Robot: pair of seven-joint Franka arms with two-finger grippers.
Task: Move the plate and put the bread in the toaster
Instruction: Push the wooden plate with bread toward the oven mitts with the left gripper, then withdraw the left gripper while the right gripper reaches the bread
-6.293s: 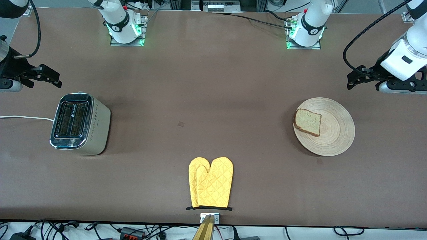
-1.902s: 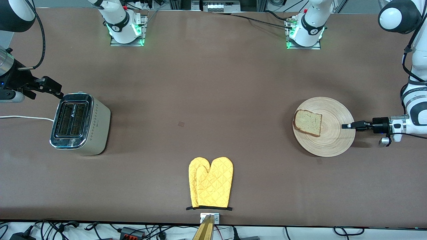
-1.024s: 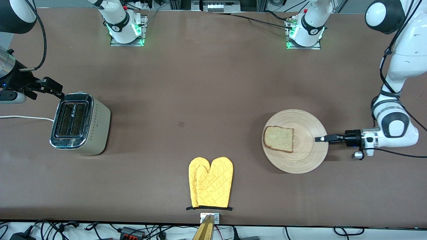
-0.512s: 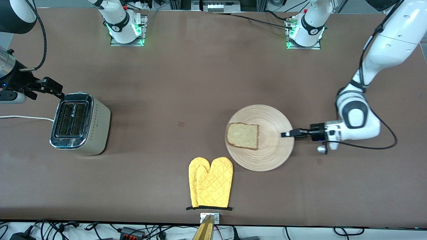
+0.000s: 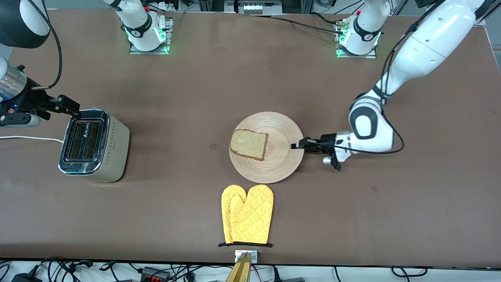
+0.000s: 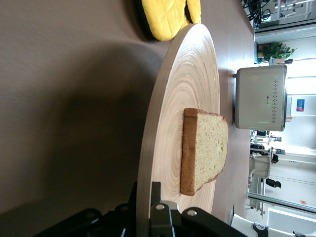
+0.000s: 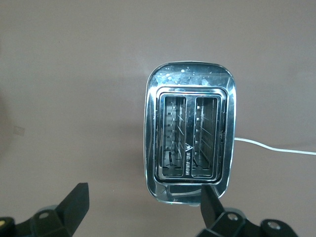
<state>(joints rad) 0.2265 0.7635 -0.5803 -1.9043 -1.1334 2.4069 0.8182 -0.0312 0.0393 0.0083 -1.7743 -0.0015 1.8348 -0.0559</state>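
A: Plate point(image 5: 280, 164), wood, the widest task item, held just above the table point(image 5: 250, 78) mid-span, just farther from the front camera than the yellow oven mitts point(image 5: 247, 214). Looks stiff and fairly light; low sloped rim is the only handle. Left gripper point(image 5: 294, 145) is pinching that rim at the edge toward the left arm's end, fingers pressed onto the wood.

B: Load on it?

A: One slice of bread point(image 5: 249, 144), lying flat on the side toward the toaster, loose. Likely slides if the plate tilts, so keep it level.

B: Toaster point(image 5: 94, 145)?

A: Upright near the right arm's end of the table, well apart from the plate. Boxy, probably heavy enough to stay put. Both slots look empty in the right wrist view point(image 7: 188, 144). White cord point(image 5: 27, 138) trails off toward the table edge.

B: Right gripper point(image 5: 74, 111)?

A: Over the toaster's edge farthest from the front camera, fingers spread wide, holding nothing. Waiting.

B: Bread handling?

A: Soft, light, crushable. Best taken by the crust edges with a gentle squeeze, then turned upright for a slot.
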